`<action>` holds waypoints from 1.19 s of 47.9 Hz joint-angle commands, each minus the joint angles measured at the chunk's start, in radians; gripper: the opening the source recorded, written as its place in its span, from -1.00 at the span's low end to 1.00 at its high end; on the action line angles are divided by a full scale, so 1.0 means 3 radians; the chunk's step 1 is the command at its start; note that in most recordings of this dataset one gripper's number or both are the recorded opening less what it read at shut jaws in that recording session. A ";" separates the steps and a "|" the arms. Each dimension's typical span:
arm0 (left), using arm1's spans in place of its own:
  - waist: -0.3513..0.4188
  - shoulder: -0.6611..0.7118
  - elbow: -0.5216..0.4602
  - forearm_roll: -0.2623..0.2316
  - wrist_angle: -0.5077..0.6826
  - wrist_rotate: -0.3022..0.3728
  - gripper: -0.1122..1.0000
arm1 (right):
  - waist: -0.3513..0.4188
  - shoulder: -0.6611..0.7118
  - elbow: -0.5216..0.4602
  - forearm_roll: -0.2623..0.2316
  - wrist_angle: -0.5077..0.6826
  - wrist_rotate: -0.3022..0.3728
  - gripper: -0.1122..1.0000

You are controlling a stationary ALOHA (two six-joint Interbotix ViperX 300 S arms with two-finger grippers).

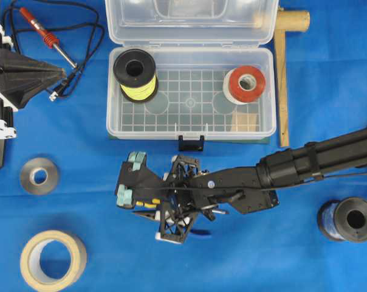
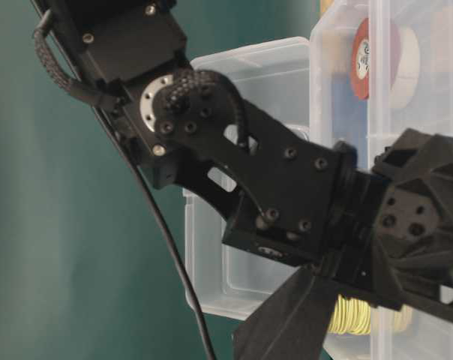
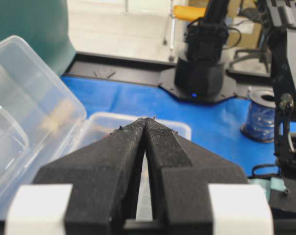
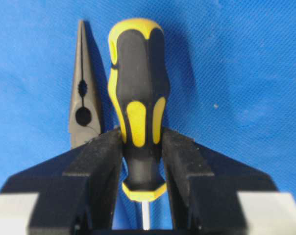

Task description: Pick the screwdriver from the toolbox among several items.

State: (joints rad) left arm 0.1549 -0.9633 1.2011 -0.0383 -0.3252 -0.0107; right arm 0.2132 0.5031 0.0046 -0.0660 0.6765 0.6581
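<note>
The right claw (image 1: 148,204) sits low over the blue tabletop (image 1: 262,249) overhead, in front of the open toolbox (image 1: 190,91). The left claw (image 3: 145,122) is pressed closed and empty. Wrist view: the right claw (image 4: 142,147) clamps the screwdriver (image 4: 135,105), beside pliers (image 4: 83,105).

Materials and finish, as observed

Screwdriver (image 4: 136,112): smooth yellow-and-black handle, bare metal shaft. Toolbox (image 1: 189,125): clear glossy plastic. Right gripper (image 4: 142,161) fingers: matt, grainy black. Table cover (image 1: 98,243): blue woven cloth. Pliers (image 4: 83,105): dull grey metal.
</note>
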 commanded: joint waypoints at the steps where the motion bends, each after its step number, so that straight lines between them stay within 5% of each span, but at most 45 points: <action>1: 0.0015 0.0015 -0.0026 -0.0005 -0.0010 -0.0005 -0.79 | -0.0020 -0.0056 -0.0015 -0.0010 -0.0005 -0.0005 -0.34; 15: 0.0010 -0.0010 -0.0020 -0.0005 0.0005 0.0000 -0.79 | -0.0041 -0.0082 -0.0005 -0.0010 0.0046 -0.0005 -0.31; 25: 0.0015 -0.0118 -0.0010 0.0000 0.0118 -0.0005 -0.79 | -0.0036 -0.0537 0.0036 -0.0097 0.0435 -0.0041 0.60; 44: 0.0010 -0.0297 0.0026 -0.0005 0.0271 -0.0005 -0.79 | -0.0020 -0.2010 0.0772 -0.0670 0.0654 0.0020 0.51; 57: 0.0015 -0.0322 0.0056 0.0000 0.0322 0.0000 -0.79 | -0.0020 -0.3201 0.1897 -0.0972 -0.0056 0.0026 0.51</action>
State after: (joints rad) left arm 0.1565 -1.0630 1.2272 -0.0368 -0.2286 -0.0107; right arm 0.2040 -0.3375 0.4985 -0.3298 0.7317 0.6642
